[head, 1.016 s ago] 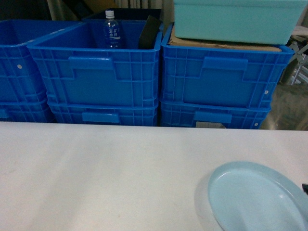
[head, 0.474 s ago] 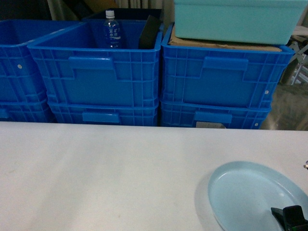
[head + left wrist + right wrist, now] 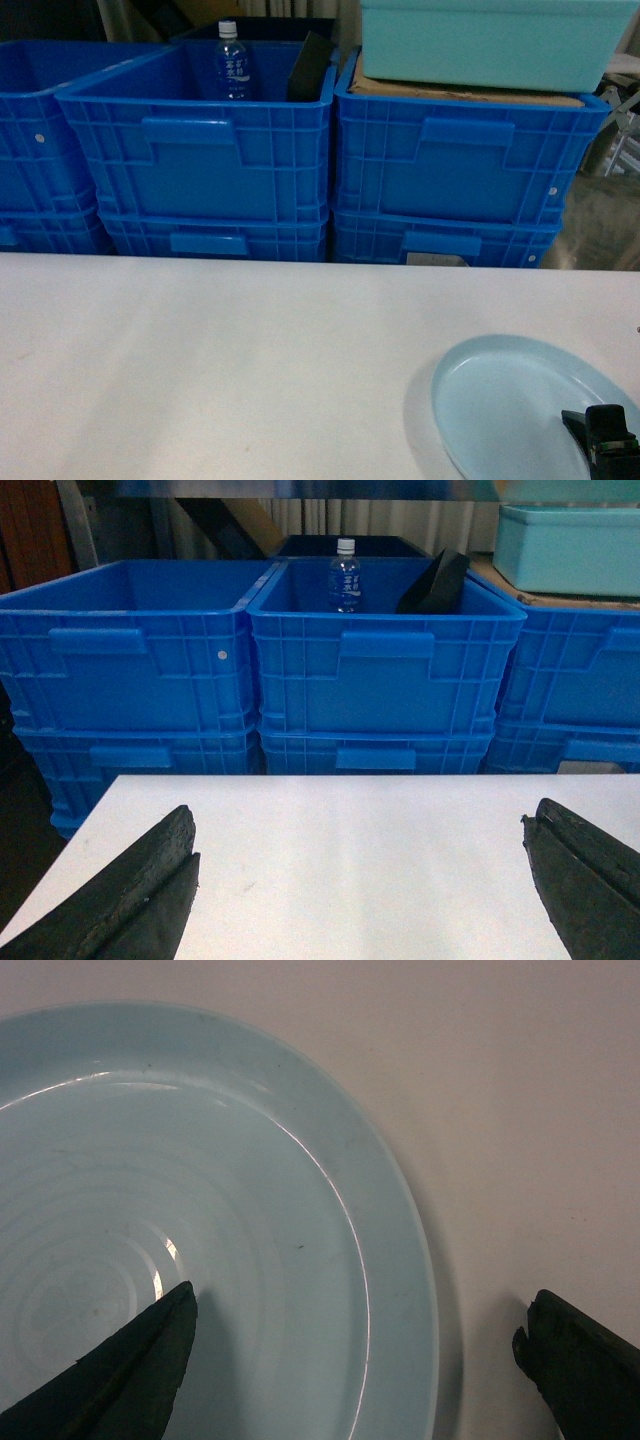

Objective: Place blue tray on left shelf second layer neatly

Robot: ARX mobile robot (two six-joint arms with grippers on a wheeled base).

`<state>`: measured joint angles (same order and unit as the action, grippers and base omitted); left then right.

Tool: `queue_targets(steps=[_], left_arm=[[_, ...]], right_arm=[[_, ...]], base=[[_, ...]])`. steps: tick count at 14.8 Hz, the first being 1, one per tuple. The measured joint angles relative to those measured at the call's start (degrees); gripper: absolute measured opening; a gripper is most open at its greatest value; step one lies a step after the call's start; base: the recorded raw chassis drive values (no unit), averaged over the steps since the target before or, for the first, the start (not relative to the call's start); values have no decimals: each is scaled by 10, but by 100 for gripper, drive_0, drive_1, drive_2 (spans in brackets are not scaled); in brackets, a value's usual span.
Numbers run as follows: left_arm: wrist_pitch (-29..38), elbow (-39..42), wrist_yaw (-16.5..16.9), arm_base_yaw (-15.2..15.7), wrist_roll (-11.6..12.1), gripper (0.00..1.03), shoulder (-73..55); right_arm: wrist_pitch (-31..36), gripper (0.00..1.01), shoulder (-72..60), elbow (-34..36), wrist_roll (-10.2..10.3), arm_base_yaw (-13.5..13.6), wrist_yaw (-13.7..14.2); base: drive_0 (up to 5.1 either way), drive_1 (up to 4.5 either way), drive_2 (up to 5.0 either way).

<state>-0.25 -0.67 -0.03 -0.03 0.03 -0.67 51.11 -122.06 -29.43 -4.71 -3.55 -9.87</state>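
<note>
Fingers (image 3: 130, 1370) of right gripper (image 3: 360, 1360) straddle blue tray (image 3: 200, 1210) rim.

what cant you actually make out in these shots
- Blue tray: its near and right edge is cut off by the head view's frame; the right wrist view shows only part of it.
- Right gripper: open astride the tray's rim; contact with the tray cannot be told.
- Left shelf second layer: its inside is in no view.
- Bottle: label print too small to read.
</note>
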Motion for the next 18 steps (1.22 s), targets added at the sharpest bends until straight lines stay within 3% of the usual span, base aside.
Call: queue_targets(steps=[1, 2, 4, 9, 13, 16, 18], left_arm=[[0, 0, 0, 0, 0, 98, 0], [0, 0, 0, 0, 0, 98, 0], [0, 0, 0, 0, 0, 98, 0], [0, 0, 0, 0, 0, 98, 0], [0, 0, 0, 0, 0, 98, 0], [0, 0, 0, 0, 0, 98, 0], [0, 0, 0, 0, 0, 98, 0]], right_arm=[[9, 93, -5, 0, 7, 0, 5], [13, 75, -5, 2, 19, -7, 9], [16, 59, -5, 8, 30, -12, 8], [42, 4, -6, 28, 77, -17, -4], [54, 2, 0, 44, 97, -9, -7], [76, 2, 17, 73, 96, 7, -6], [106, 2, 43, 105, 76, 26, 5]], base=[[0, 0, 0], [0, 0, 0], [0, 0, 0], [0, 0, 0], [0, 0, 0], [0, 0, 0], [0, 0, 0]])
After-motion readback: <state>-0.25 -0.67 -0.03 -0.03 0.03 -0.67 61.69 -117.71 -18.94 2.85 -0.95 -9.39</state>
